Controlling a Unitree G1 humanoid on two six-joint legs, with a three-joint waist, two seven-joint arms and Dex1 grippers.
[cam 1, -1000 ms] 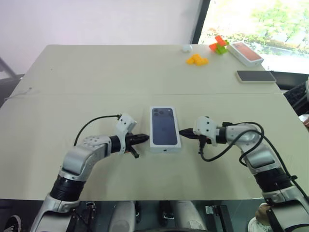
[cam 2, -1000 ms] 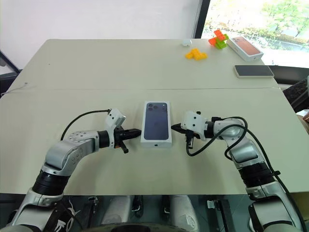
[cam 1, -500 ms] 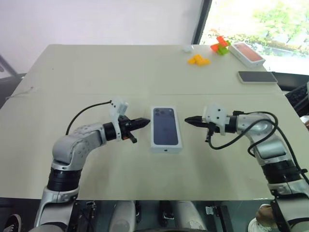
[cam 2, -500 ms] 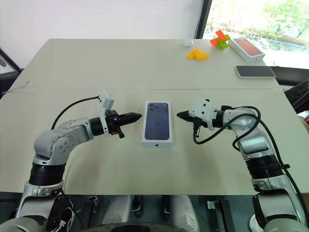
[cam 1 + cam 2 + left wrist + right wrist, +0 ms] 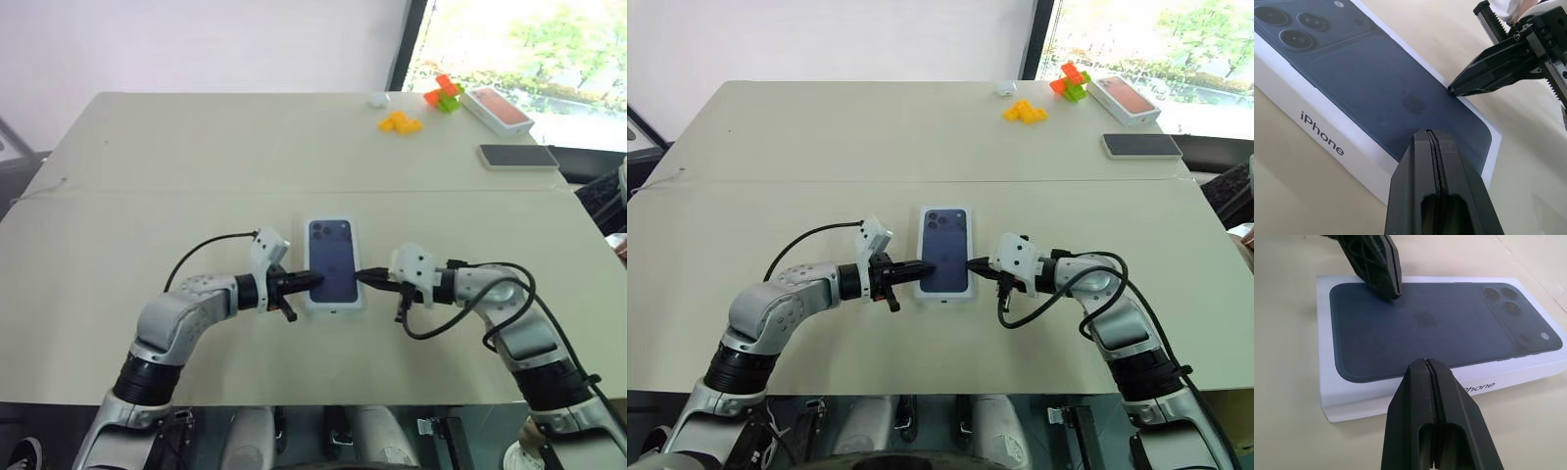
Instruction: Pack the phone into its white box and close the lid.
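The lid [image 5: 333,262], white with a dark blue phone picture on top, lies flat at the middle of the table, near the front, and covers the white box. The phone is hidden. My left gripper [image 5: 315,280] is shut, and its tip rests over the lid's near left part. From the other side, my right gripper [image 5: 361,276] is also shut, its tip at the lid's near right edge. In the left wrist view my shut left fingers [image 5: 1429,147] point across the printed top toward the right gripper's tip [image 5: 1452,89]. The right wrist view shows the lid [image 5: 1449,328] lengthwise.
At the far right of the table sit an orange-topped white box [image 5: 498,108] and a dark grey slab [image 5: 518,156]. Orange blocks [image 5: 400,121], a red and green toy [image 5: 444,93] and a small white object [image 5: 378,98] lie along the back.
Both grippers drew away from the lid half a second ago, then came back in. Their shut tips now sit over the lid's top instead of beside its walls.
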